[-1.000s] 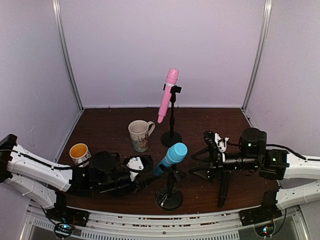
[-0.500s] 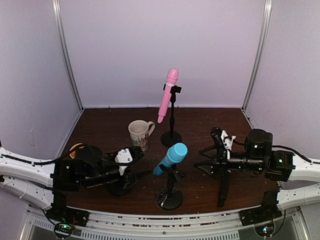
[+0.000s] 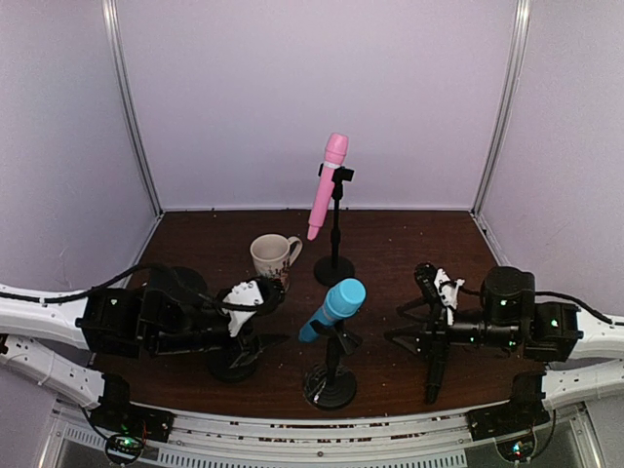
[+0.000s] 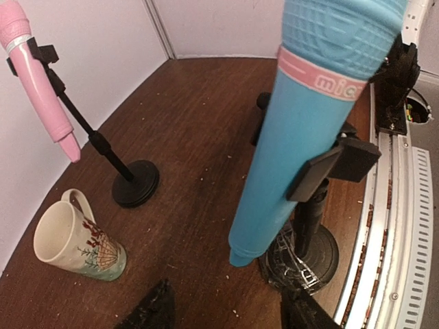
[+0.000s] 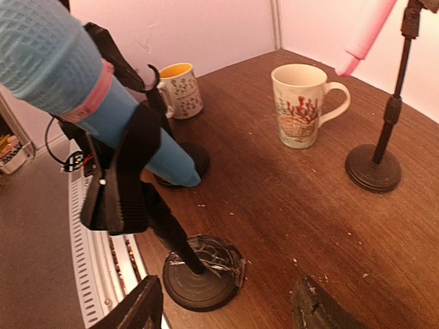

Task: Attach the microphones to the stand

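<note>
- Black microphone (image 3: 435,378) lies near the worktop's (image 3: 390,234) near edge, pointing front to back, just by the right pincer (image 5: 226,312).
- Both the right pincer and the left pincer (image 4: 226,312) are wide and hold nothing.

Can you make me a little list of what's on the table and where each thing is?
pink microphone: clipped on the far stand
blue microphone: clipped on the near stand
black microphone: on no stand, lying at the right
flowery mug: beside the far stand
yellow mug: at the left
left gripper: open, empty
right gripper: open, empty
</note>
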`<state>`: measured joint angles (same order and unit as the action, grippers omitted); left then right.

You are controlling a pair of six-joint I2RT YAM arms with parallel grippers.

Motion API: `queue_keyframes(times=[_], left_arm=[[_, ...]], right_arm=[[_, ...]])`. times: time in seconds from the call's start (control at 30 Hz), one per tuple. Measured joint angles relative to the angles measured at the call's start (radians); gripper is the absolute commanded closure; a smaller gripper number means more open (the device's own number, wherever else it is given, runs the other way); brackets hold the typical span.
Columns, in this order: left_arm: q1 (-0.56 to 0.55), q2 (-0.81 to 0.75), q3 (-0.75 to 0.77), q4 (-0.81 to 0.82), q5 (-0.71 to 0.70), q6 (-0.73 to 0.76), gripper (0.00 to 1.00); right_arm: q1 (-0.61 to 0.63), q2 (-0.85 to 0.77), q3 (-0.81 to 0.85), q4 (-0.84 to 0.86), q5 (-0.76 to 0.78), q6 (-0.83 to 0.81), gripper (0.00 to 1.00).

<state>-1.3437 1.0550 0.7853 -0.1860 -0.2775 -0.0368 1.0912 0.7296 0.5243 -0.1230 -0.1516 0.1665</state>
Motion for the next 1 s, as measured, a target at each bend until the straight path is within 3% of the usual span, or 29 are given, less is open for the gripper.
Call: queue_keyframes(times=[0.27, 0.43, 0.73, 1.0], left_arm=[[0.000, -0.008, 0.135, -0.218, -0.163, -0.133, 0.45], [-0.002, -0.021, 0.159, -0.303, -0.192, -0.174, 0.44], [-0.069, -0.110, 0.054, -0.228, -0.130, -0.076, 0.41], [-0.069, -0.045, 0.016, -0.033, -0.080, 0.011, 0.35]], right_arm=[[0.004, 0.017, 0.089, -0.185, 0.271, 0.136, 0.34], [0.007, 0.026, 0.103, -0.245, 0.291, 0.228, 0.32], [0.111, -0.096, -0.007, -0.090, 0.124, 0.227, 0.18], [0.220, 0.102, 0.124, 0.014, 0.124, 0.144, 0.17]])
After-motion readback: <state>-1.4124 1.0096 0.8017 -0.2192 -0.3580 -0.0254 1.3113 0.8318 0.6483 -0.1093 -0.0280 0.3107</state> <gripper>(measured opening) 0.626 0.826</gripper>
